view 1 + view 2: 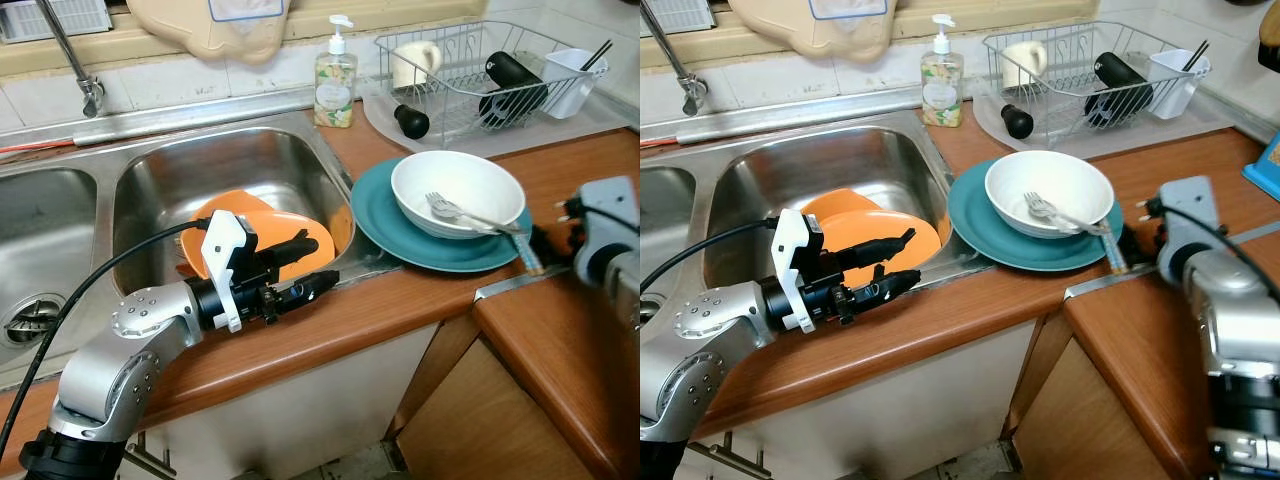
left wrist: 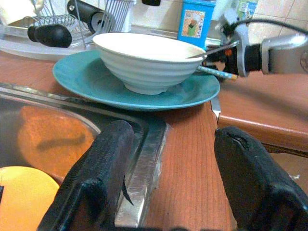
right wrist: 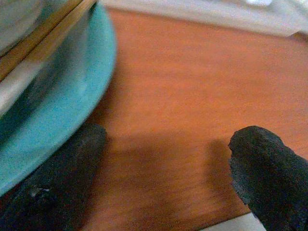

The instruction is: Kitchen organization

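Observation:
A white bowl [image 1: 458, 190] with a fork [image 1: 450, 210] in it sits on a teal plate [image 1: 400, 235] on the wooden counter, right of the sink. Orange plates [image 1: 290, 235] lie in the steel sink basin [image 1: 200, 170]. My left gripper [image 1: 325, 262] is open and holds nothing; it hovers over the sink's front right edge, beside the orange plates, pointing toward the teal plate [image 2: 96, 77]. My right gripper [image 1: 552, 232] stands open at the teal plate's right rim [image 3: 57, 110], close to the fork's handle [image 3: 43, 33], with bare counter between its fingers.
A wire dish rack [image 1: 470, 60] with a mug [image 1: 415, 62], a dark bottle and a white utensil cup [image 1: 570, 75] stands at the back right. A soap bottle [image 1: 335, 80] and a faucet [image 1: 85, 85] are behind the sink. The counter turns a corner on the right.

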Controlling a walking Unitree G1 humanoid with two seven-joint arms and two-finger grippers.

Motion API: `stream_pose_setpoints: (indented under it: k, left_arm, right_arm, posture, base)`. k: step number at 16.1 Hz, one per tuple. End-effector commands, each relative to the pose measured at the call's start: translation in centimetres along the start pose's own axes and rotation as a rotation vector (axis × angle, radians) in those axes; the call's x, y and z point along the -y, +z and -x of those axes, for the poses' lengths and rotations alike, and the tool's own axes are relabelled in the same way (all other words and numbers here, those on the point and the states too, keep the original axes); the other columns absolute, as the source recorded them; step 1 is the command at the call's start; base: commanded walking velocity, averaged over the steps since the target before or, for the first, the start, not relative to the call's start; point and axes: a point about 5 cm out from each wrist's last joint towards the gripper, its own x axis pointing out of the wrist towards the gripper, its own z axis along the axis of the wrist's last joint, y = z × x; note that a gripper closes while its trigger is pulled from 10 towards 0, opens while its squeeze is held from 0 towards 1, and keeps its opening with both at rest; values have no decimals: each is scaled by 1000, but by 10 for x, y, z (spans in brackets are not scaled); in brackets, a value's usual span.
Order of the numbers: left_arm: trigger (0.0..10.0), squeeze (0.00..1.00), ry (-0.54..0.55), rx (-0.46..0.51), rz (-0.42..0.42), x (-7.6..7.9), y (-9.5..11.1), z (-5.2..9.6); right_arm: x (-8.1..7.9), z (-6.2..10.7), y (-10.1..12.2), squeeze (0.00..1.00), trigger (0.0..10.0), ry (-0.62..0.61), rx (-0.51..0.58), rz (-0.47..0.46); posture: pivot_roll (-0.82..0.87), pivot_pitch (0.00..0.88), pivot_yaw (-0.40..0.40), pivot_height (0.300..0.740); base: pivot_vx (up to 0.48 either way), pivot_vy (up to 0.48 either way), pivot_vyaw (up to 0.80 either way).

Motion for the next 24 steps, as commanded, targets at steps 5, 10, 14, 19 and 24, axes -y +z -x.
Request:
stream_pose_setpoints:
  k: [5,10,14,19,24]
  left_arm:
    - [10000,0,-9,-21,-8,0,0,-2]
    - [10000,0,66,-23,-20,-5,-3,-4]
    - [10000,0,100,-2,-20,-4,-3,-4]
    - [10000,0,127,34,-20,-3,-2,-8]
    - [10000,0,64,45,1,4,-2,-9]
  right_arm:
    - [9,4,0,0,10000,-53,5,3]
    - [36,18,3,0,10000,-181,39,-14]
    - [49,43,26,0,10000,-268,256,-122]
    - [10,66,45,0,10000,66,509,-330]
    - [-18,89,14,0,10000,371,412,-247]
  posture:
    - [-139,0,44,740]
    - [-141,0,43,740]
    - [-137,0,33,740]
    - [-145,0,40,740]
    - [-155,0,42,740]
  base:
    - [0,0,0]
    - [0,0,0]
    - [0,0,0]
    - [0,0,0]
    - [0,0,0]
